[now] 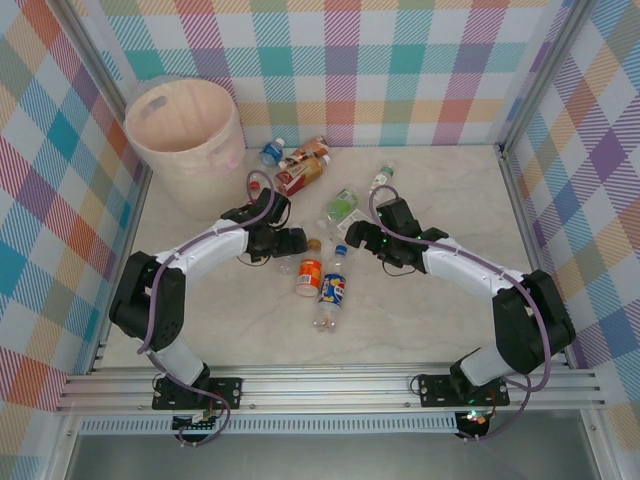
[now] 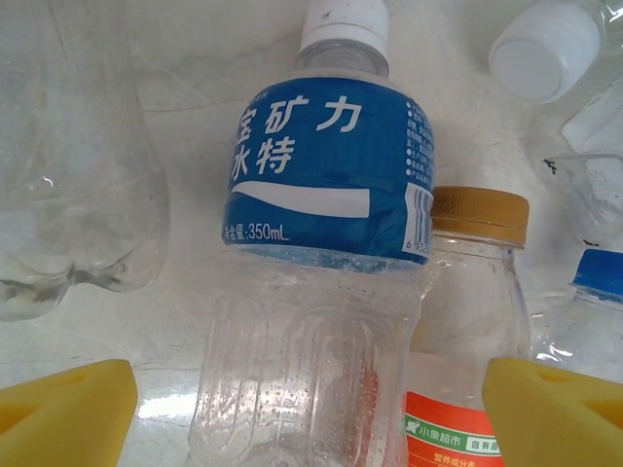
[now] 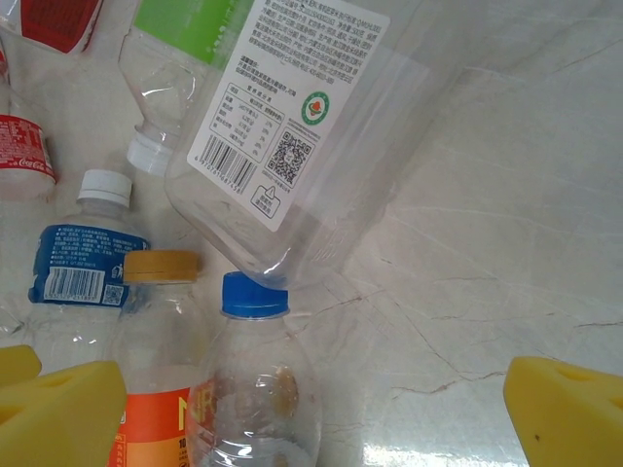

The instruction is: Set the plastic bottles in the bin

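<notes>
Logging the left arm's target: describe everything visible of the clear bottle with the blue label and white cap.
The clear plastic bottle with the blue label lies flat on the pale marbled table, its white screw cap pointing away from the left gripper, whose open yellow pads flank its ribbed body without touching. White Chinese characters mark the label; droplets cling inside. A tan-capped, orange-labelled bottle lies against one side.

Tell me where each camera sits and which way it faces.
Top external: above and behind the arms, looking down on the table, the bin and both arm bases.
Left wrist: on the left arm, facing down at a blue-labelled bottle between the yellow fingertips of the open left tool.
Right wrist: facing down at a blue-capped bottle; right tool open.
Shared: both wrist views show the gold-capped bottle.
</notes>
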